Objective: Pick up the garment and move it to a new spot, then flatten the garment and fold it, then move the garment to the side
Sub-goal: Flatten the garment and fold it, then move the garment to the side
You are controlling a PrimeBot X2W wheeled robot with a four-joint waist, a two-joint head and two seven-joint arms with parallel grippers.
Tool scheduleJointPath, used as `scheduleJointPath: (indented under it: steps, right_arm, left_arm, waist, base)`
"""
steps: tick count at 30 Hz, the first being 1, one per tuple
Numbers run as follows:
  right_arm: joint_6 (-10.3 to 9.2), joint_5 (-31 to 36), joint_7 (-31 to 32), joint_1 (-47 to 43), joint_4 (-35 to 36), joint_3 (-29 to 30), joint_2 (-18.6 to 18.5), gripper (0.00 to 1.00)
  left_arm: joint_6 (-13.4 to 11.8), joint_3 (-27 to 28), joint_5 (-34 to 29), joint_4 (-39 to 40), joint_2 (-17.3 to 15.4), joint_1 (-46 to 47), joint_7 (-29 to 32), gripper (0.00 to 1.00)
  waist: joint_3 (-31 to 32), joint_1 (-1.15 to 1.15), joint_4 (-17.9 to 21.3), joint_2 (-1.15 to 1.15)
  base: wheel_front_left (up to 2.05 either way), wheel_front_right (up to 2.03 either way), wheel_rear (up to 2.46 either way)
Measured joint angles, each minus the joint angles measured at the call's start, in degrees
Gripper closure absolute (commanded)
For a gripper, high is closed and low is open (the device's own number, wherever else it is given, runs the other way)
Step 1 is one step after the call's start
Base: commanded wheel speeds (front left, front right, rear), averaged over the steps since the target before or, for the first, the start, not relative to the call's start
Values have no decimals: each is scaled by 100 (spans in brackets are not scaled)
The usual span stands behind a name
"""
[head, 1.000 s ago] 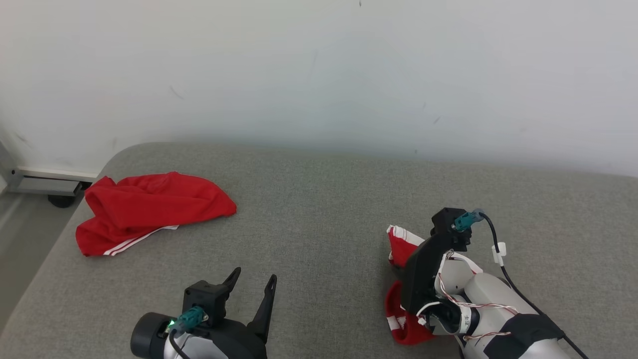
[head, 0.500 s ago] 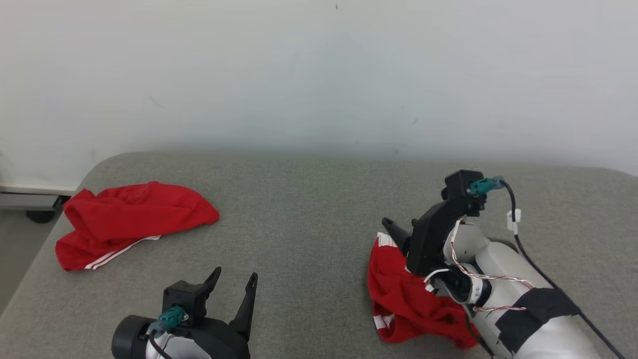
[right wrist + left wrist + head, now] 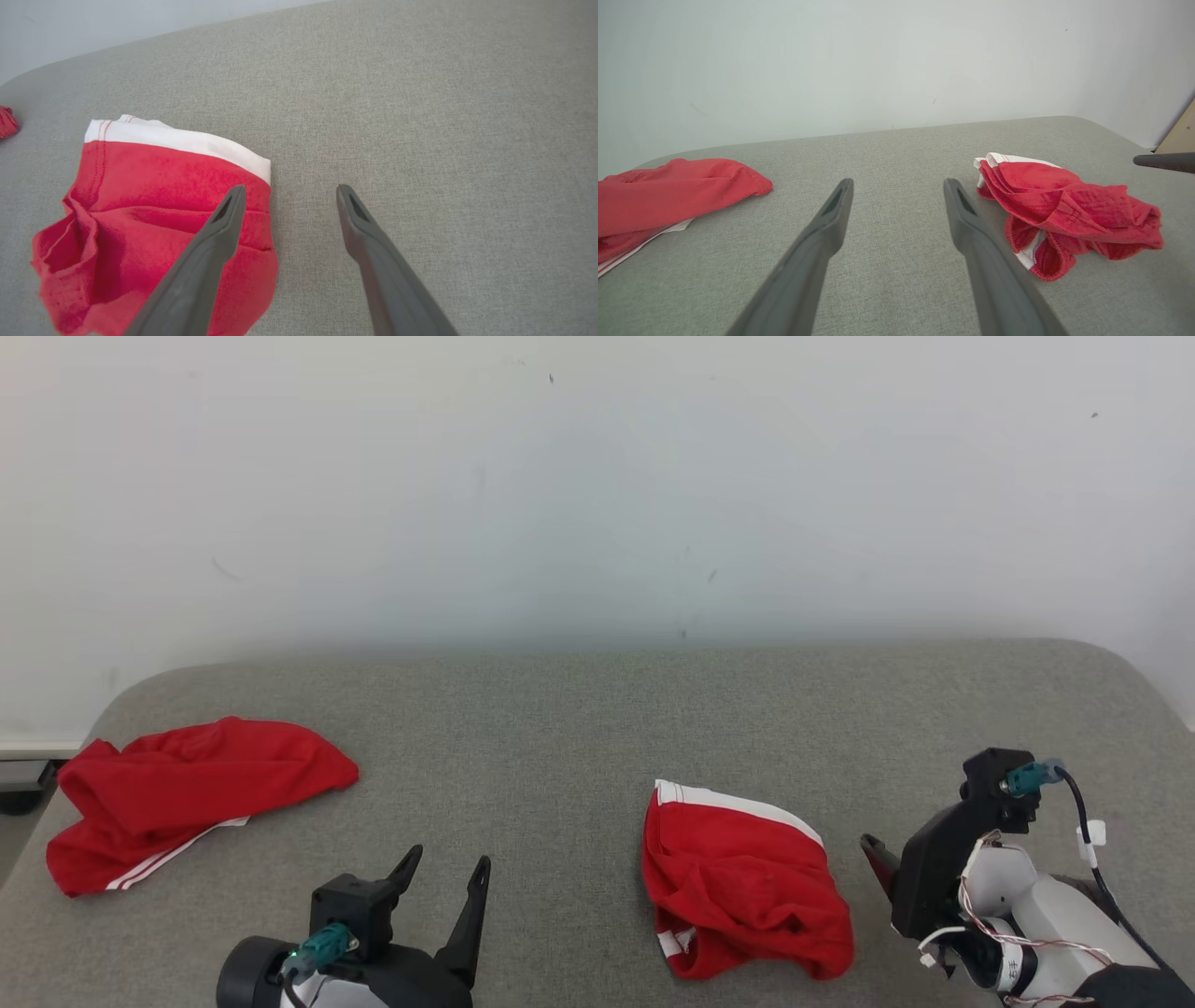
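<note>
Crumpled red garment [image 3: 747,887], white band showing, lies toward front right of grey bench [image 3: 579,728], untouched in head view. Right gripper [image 3: 290,189] beside it: fingers wide, empty; one finger over cloth, contact unclear. Left gripper [image 3: 449,856] wide, empty, near front edge. Second red garment [image 3: 187,793] at left edge.

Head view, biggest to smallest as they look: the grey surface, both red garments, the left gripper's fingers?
1. grey surface
2 and 3. left red garment and right red garment: too alike to rank, and the left one lies farther from the camera.
4. fingers of the left gripper
</note>
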State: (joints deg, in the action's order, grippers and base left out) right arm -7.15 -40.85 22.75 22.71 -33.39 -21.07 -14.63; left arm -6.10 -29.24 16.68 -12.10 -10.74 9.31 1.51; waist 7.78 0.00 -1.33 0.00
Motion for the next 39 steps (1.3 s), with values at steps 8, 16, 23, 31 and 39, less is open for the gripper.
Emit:
scheduleJointPath:
  steps: [8, 16, 23, 31, 39]
  right_arm:
    - [0, -153, 100, -150, -165, 271, 112, 0]
    - [0, -359, 227, -147, -413, 581, 315, 0]
    - [-1, -465, 560, -103, -766, 732, 449, 0]
    - [-1, -408, 809, 188, -1057, 730, 430, 100]
    - [-16, -167, 899, 627, -784, 621, 202, 100]
  left_arm:
    - [8, -147, -19, 43, 30, 40, 94, 0]
    - [59, -250, -57, 58, 26, 92, 200, 0]
    - [109, -287, -60, 94, 36, 252, 258, 0]
    - [116, -291, -57, 4, 131, 326, 282, 0]
    - [115, -214, 0, -168, 166, 328, 241, 0]
  waist:
    - [-157, 0, -107, 0]
    - [-334, 1, -398, 0]
    - [-544, 1, -709, 1]
    - [-675, 1, -958, 1]
    - [-532, 1, -980, 1]
  base:
    - [0, 0, 0]
    - [0, 0, 0]
    - [0, 0, 0]
    - [0, 0, 0]
    - [0, 0, 0]
